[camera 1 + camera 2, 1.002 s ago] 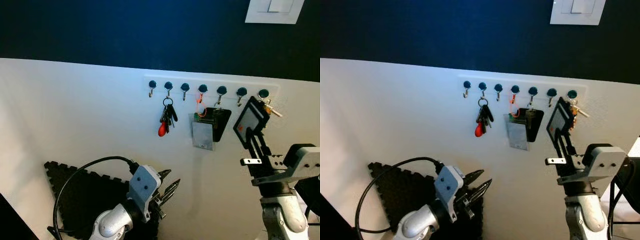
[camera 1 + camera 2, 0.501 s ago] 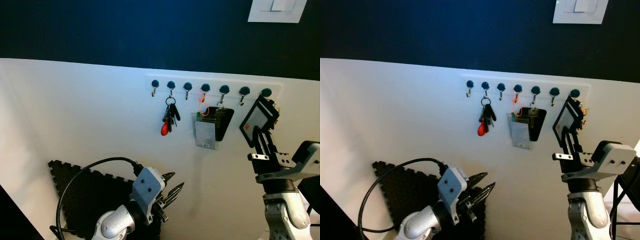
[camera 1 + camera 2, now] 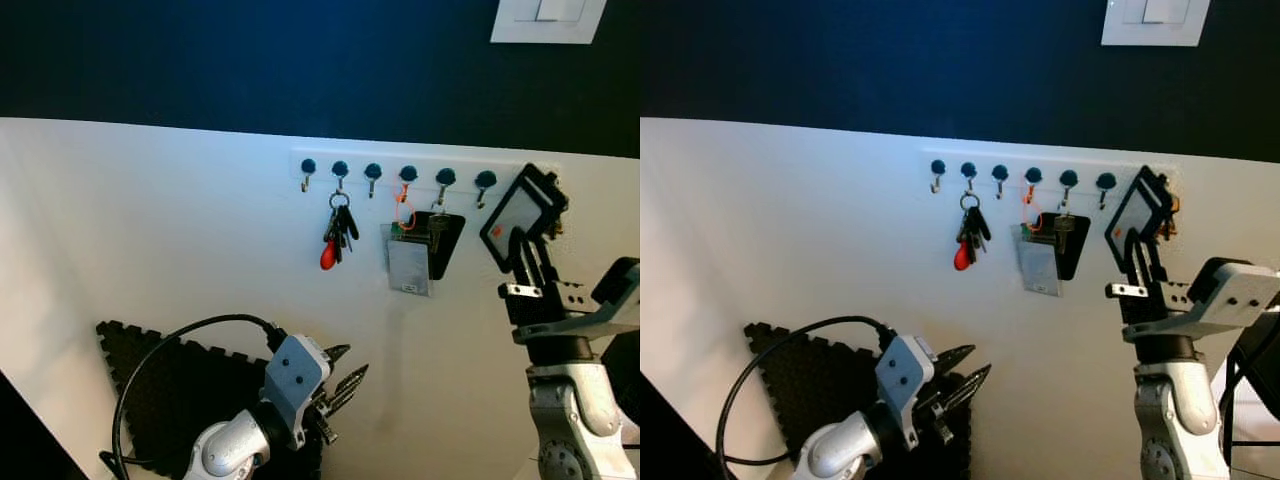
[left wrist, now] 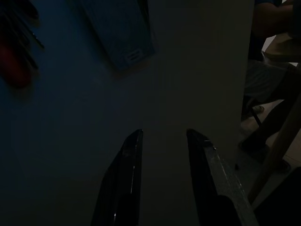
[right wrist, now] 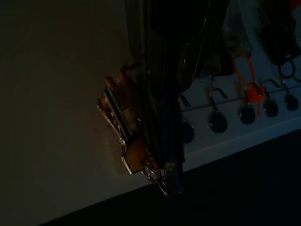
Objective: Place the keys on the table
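Straight ahead, a white wall under a dark blue upper band carries a white rail of small dark-knobbed metal hooks (image 3: 400, 178). From the second hook hangs a bunch of dark keys with a red fob (image 3: 334, 238). Further along hang an orange loop with a grey rectangular card (image 3: 407, 266) and a black pouch (image 3: 443, 240) just beside it. A white light switch plate (image 3: 546, 18) sits high on the blue band.

The right gripper (image 3: 534, 212) is raised to the far right end of the rail, its two long black fingers pointing up at the wall. In the right wrist view, a cluster of brass and silver keys (image 5: 128, 136) sits right against those fingers at the last hook, and the fingers appear closed on a black-framed card holder in front of the bunch, though the picture is dark.

The left gripper (image 3: 338, 380) hangs low in front of the wall, near a black foam floor mat with toothed edges (image 3: 170, 385). Its two fingers stand apart, holding nothing. A black cable (image 3: 160, 350) loops up from that arm.
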{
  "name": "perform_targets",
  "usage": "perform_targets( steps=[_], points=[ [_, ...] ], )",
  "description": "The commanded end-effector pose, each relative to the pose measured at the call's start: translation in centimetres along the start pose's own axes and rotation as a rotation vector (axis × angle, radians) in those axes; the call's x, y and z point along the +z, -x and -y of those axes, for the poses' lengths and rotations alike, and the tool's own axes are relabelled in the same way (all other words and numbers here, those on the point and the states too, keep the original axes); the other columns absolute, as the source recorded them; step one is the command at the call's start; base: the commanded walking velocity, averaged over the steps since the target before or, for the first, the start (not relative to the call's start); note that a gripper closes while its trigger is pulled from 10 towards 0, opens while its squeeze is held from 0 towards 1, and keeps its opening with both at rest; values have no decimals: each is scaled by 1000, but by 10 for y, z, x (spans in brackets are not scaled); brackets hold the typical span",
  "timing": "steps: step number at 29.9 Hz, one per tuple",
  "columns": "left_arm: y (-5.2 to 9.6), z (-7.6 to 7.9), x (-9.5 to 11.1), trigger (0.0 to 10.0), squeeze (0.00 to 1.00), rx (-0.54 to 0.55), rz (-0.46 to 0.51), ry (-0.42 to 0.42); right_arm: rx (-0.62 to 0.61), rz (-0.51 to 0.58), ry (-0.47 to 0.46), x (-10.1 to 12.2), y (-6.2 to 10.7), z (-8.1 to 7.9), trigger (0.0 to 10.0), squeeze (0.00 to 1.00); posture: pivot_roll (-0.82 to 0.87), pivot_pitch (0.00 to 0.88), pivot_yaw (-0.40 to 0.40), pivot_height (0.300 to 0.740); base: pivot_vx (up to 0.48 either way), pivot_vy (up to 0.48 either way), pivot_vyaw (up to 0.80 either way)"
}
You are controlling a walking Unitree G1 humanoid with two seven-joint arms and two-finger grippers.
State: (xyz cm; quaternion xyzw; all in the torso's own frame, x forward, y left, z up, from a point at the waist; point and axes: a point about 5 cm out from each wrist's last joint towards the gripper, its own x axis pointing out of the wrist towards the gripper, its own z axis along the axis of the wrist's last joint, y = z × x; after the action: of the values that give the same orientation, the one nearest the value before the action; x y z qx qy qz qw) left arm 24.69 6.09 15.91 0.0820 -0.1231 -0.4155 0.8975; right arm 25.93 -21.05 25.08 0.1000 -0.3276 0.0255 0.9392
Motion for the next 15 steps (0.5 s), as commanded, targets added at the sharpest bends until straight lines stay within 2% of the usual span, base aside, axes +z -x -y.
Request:
perform_targets(
  steps=[1,12,15],
  points=[
    [2,2,2,10000,0,-12,-2,-13,25,8,0,2,2,-6,10000,0,43,76,33,740,0,0,0],
    [1,1,3,10000,0,-10,4,-9,85,31,34,8,-2,-14,10000,0,43,76,35,740,0,0,0],
    [1,0,3,10000,0,9,8,-4,172,14,62,6,0,-25,10000,0,42,75,34,740,0,0,0]
  ],
)
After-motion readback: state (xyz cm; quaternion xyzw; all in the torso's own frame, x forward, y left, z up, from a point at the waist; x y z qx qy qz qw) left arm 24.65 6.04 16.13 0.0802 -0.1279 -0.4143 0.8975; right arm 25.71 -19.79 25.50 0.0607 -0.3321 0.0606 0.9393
